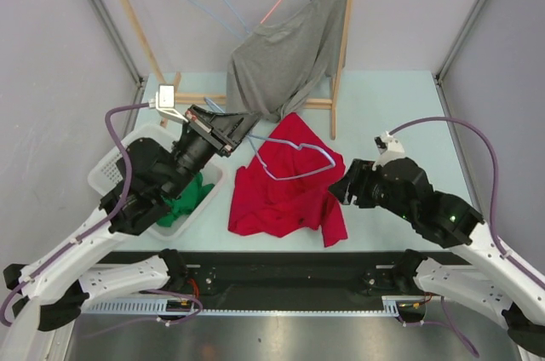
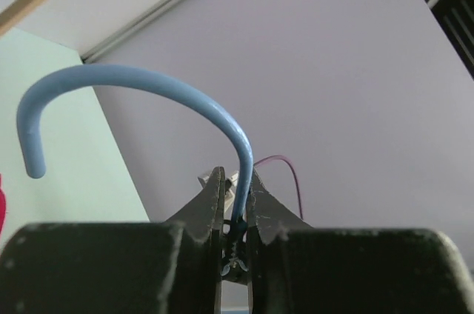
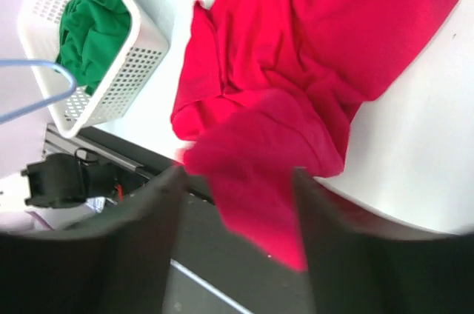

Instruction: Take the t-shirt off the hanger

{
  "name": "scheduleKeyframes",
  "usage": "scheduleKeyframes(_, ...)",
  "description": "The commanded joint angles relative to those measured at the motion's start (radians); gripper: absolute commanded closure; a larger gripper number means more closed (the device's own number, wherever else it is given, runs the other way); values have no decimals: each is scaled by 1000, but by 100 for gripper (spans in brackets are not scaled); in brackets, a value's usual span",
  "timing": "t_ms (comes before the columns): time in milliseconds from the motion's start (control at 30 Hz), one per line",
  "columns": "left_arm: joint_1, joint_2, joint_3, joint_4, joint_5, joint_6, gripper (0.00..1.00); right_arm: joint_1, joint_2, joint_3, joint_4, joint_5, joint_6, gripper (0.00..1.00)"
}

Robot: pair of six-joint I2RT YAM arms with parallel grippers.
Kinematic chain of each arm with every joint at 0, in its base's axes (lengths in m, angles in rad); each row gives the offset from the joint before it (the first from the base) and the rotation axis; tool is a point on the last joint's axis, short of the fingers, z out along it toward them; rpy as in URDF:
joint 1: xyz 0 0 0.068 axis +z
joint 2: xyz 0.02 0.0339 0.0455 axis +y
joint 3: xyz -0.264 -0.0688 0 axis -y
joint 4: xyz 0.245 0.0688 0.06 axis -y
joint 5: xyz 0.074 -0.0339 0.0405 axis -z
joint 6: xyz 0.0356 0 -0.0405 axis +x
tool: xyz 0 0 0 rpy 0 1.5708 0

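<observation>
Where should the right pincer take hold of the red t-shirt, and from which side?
Its bunched near-right corner, from the right: that fold of the red t-shirt is below the open right pincer, clear of the blue hanger the left pincer holds.

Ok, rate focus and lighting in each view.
Top external: even light, sharp throughout. Left wrist: blue hanger crisp, left end effector dark and soft. Right wrist: white basket sharp, near fold of the red t-shirt and right end effector blurred.
</observation>
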Motion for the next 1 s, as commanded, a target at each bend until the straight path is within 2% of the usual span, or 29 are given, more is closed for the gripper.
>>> scheduleKeyframes(0,5,-3,104,-45,75,15,100,5,-72,30,-4,58,4,23)
scheduleKeyframes(100,7,-22,88,-78,50,52,100,2,-104,44,-38,84,8,12)
scheduleKeyframes(267,7,-33,99,-144,12,131,100,2,-127,75,-77,89,-1,12)
scheduleKeyframes(433,7,0,156,-274,-14,335,100,1,-132,130,-69,37,-53,10)
scheduleKeyframes(533,7,38,197,-389,-54,466,100,2,-130,167,-40,-64,-94,9)
scheduleKeyframes(700,5,53,207,-492,-129,630,100,2,-121,274,-35,-186,-145,5)
scheduleKeyframes(800,5,55,180,-512,-113,681,100,2,-94,302,0,-290,-173,2)
scheduleKeyframes(967,5,84,154,-524,-27,708,100,4,-35,268,124,-552,-176,2)
